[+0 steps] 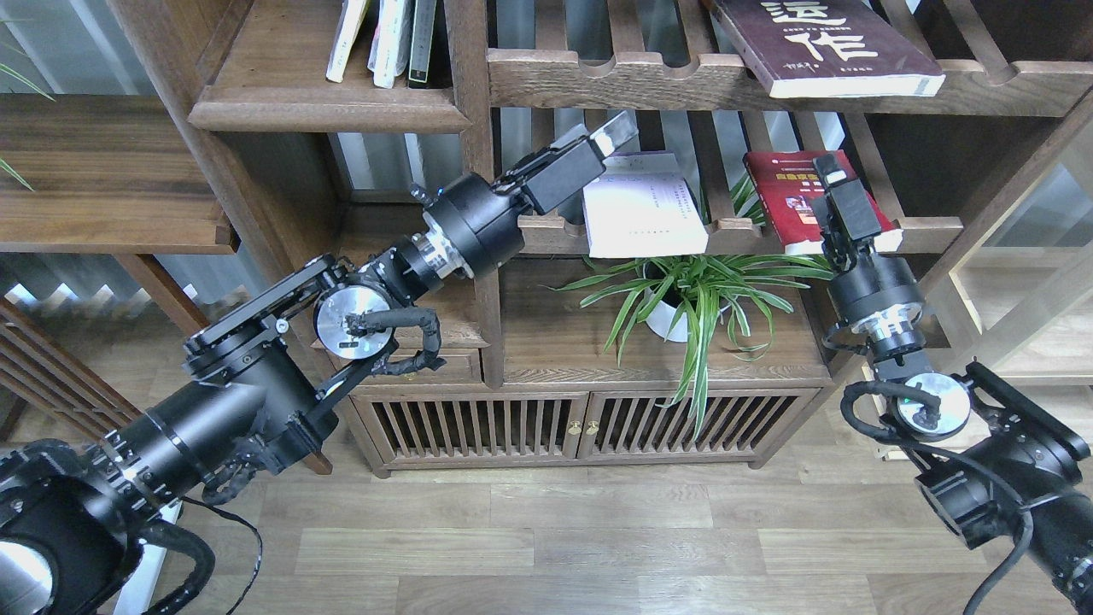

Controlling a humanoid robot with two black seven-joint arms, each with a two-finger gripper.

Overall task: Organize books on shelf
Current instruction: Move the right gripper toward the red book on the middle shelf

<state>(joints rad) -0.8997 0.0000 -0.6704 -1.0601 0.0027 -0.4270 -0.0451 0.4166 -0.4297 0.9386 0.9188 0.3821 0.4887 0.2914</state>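
Head view shows the three books lying on slatted shelves, none on the solid board shelf (329,107) at upper left. That shelf has a thick rounded front edge, and a few upright books (388,38) stand toward its right end against the post; the board to their left is bare.

On the middle slatted shelf (926,231) the white-lavender book (640,209) lies flat, its near edge hanging out past the scalloped front rail. Well to its right on the same shelf, with a slatted gap between them, the red book (790,201) also overhangs the rail. The maroon-brown book (824,43) with big white characters lies on the slatted shelf above, tilted, its lower right corner jutting past that rail (598,81).

The left gripper (610,137) reaches up from the left, its tip just beside the upper left corner of the white-lavender book; its fingers are spread open and hold nothing. The right gripper (828,166) points upward in front of the red book's right part; it is seen end-on and dark, so I cannot tell whether it is spread or closed, or touching the book.

Below the middle shelf a potted plant (696,295) stands on the cabinet top (555,342), its leaves reaching up to the rail between the two books.
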